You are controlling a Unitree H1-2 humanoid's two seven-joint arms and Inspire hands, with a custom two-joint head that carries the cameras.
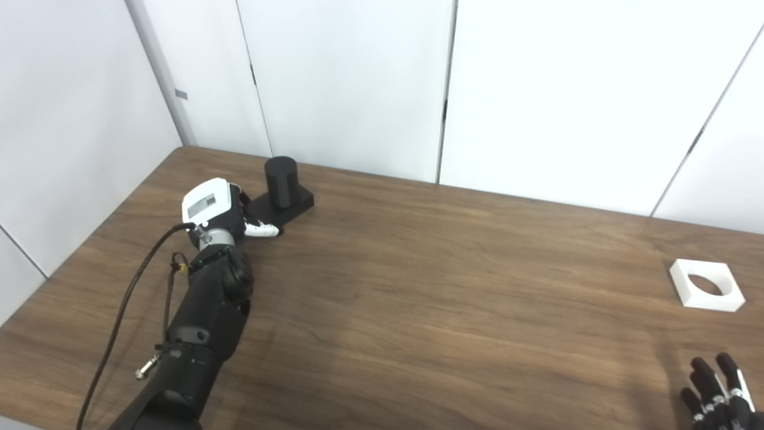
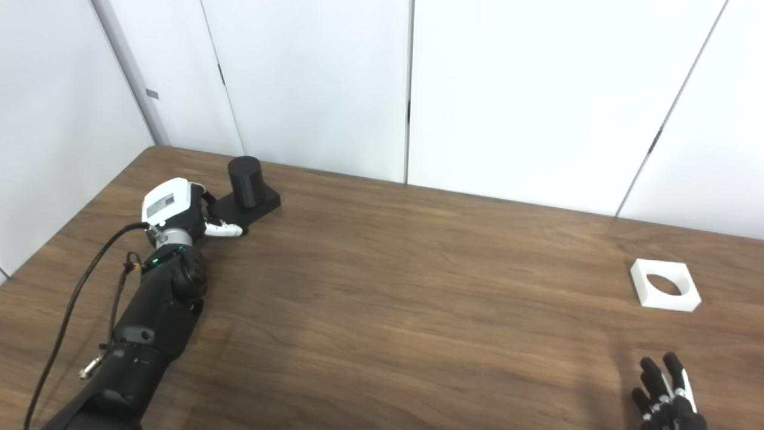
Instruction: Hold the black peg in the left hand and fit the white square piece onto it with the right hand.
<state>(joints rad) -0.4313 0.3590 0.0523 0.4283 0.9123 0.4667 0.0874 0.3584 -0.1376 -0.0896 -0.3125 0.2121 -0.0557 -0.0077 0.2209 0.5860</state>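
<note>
Black peg [image 1: 281, 181] stands upright on its flat base at the far left of the tabletop [image 1: 418, 286], left hand [image 1: 218, 212] right beside the base, a pale fingertip touching its near edge. Can't tell if the fingers actually grip the base; most of them are hidden behind the hand's body. Risk: a shallow edge pinch tips or skids the peg on lift. White square piece [image 1: 706, 284] lies flat, hole up, far right, well apart from the peg. Right hand [image 1: 719, 391] low at the corner, fingers spread, holding nothing; flat piece may slide under a top-down grab.
</note>
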